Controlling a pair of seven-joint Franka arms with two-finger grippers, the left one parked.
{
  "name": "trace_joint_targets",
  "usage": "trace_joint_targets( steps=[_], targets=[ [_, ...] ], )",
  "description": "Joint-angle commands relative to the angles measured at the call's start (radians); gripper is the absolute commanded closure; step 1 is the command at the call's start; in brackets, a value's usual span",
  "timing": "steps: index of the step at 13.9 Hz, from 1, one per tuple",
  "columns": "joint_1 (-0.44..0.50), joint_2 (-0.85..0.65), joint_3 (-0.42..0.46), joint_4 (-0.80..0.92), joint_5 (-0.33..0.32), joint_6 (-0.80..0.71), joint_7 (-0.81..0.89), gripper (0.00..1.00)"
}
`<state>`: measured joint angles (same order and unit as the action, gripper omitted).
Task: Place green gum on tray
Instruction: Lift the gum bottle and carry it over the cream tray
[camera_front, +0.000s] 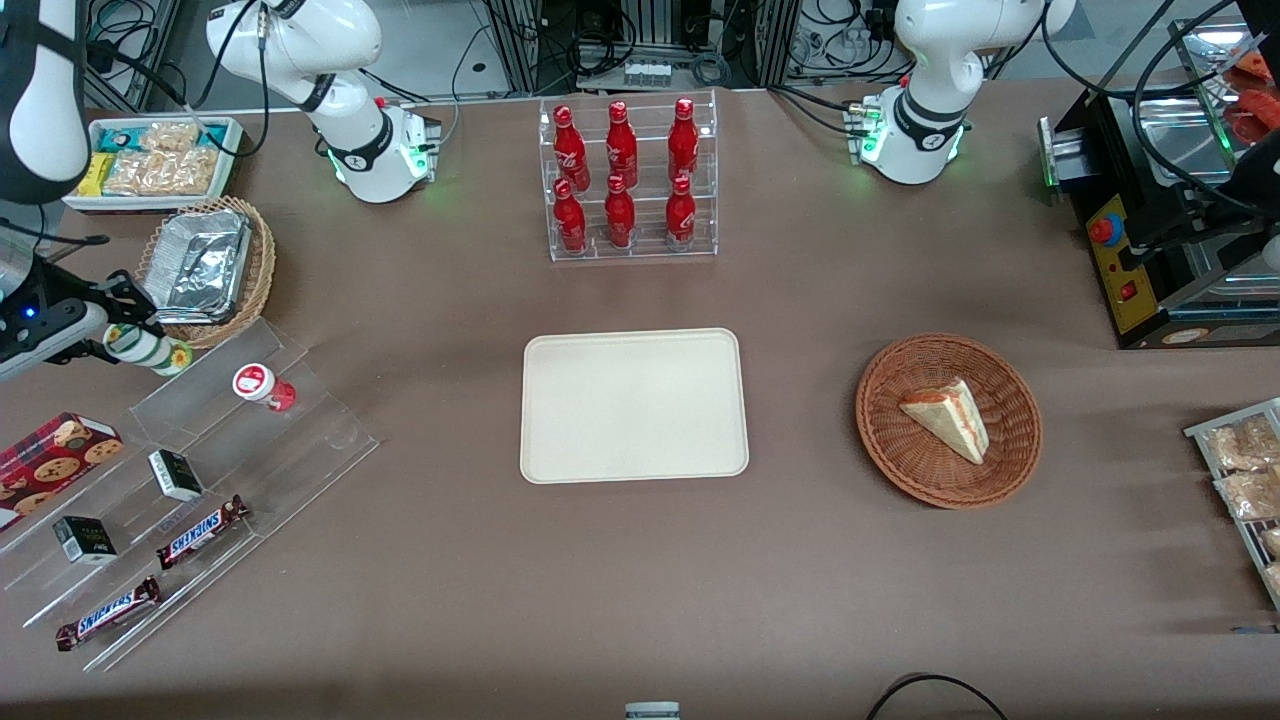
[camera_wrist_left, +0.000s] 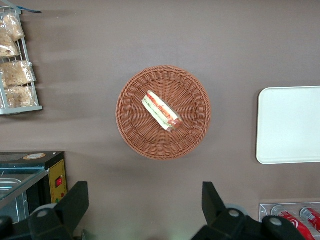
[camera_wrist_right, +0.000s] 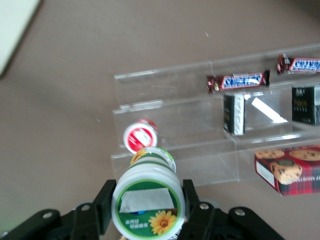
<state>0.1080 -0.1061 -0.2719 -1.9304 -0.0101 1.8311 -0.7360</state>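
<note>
My right gripper (camera_front: 128, 338) is shut on the green gum (camera_front: 150, 348), a small bottle with a white-and-green lid, and holds it above the top step of the clear acrylic rack (camera_front: 190, 480). In the right wrist view the gum's lid (camera_wrist_right: 148, 202) sits between the two black fingers (camera_wrist_right: 102, 207). The cream-beige tray (camera_front: 633, 405) lies flat at the table's middle, bare, well away from the gripper toward the parked arm's end. A corner of it shows in the right wrist view (camera_wrist_right: 12, 30).
A red-lidded bottle (camera_front: 262, 386) stands on the rack close to the gum. Snickers bars (camera_front: 200, 532), dark boxes (camera_front: 175, 474) and a cookie box (camera_front: 50, 462) are on the rack. A foil-tray basket (camera_front: 205, 268), cola bottle rack (camera_front: 627, 180) and sandwich basket (camera_front: 948, 420) stand around.
</note>
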Motion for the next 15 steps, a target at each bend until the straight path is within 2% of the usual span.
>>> trace_joint_targets(
  steps=[1,7,9,11,15],
  targets=[
    [0.109,0.017,-0.007,0.088,0.015,-0.091,0.143,1.00],
    [0.361,0.042,-0.007,0.111,0.018,-0.105,0.536,1.00],
    [0.441,0.093,-0.006,0.164,0.019,-0.105,0.665,1.00],
    [0.508,0.172,-0.007,0.247,0.077,-0.105,0.777,1.00],
    [0.630,0.328,-0.007,0.399,0.125,-0.095,0.999,1.00]
  ],
)
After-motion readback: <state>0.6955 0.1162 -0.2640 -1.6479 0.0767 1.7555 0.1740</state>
